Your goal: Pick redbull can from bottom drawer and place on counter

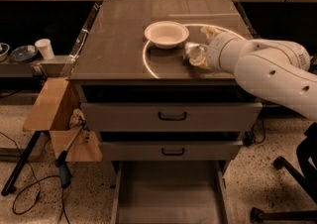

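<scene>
At the counter [116,34], just right of the white bowl [166,33], the small silvery redbull can [191,49] is low down by the glossy top. My gripper [197,53] is opening, its cream fingers [200,61] spread by the can from the right. Whether the can touches the surface I cannot tell. The white arm reaches in from the right edge. Below, the bottom drawer [168,196] is pulled out, and its flat grey floor shows nothing on it.
Two grey drawers with black handles [172,116] are closed above the open one. A bright ring-shaped light reflection lies around the bowl. A wooden box [49,106], cables and a tool sit at the left; a chair base [277,213] stands at the lower right.
</scene>
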